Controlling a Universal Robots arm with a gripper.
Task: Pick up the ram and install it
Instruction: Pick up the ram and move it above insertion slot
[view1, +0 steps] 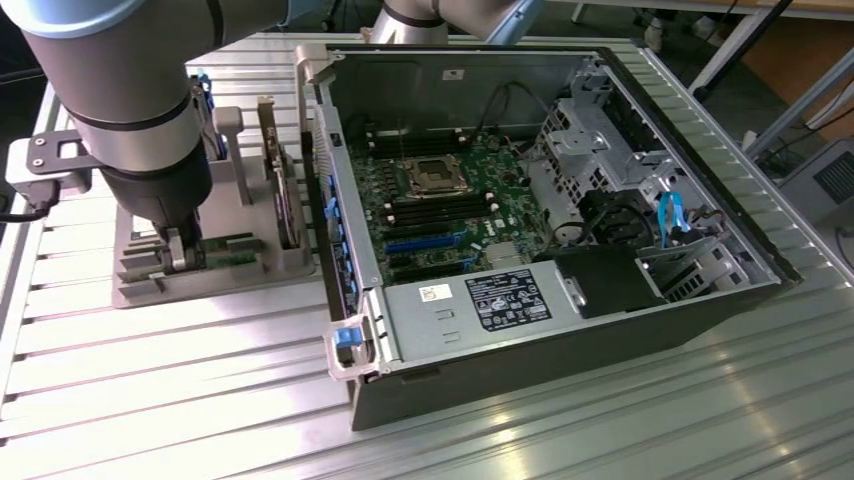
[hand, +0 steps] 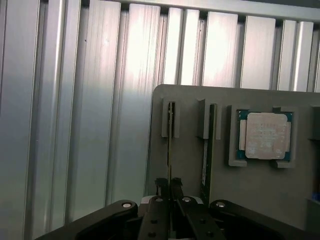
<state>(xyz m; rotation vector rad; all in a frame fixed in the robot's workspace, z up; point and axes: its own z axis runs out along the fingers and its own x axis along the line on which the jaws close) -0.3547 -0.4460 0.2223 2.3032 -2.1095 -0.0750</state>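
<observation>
gripper (hand: 168, 186) sits low in the grey holder (hand: 250, 200) on the slatted table (hand: 75, 125), and you see its jaws pinched nearly together on the thin edge of the ram (hand: 169, 145), which stands on edge in its slot. a second stick (hand: 207, 155) stands just beside it, the silver processor (hand: 265, 135) beyond. the open computer case (view1: 454, 85) lies toward the exterior view's right.

The table (view1: 160, 400) is a surface of silver metal slats with narrow grooves between them. Two things stand directly on it: a grey holder (view1: 147, 290) toward the exterior view's left, and just beside it an open computer case (view1: 534, 365), lying on its side.
</observation>
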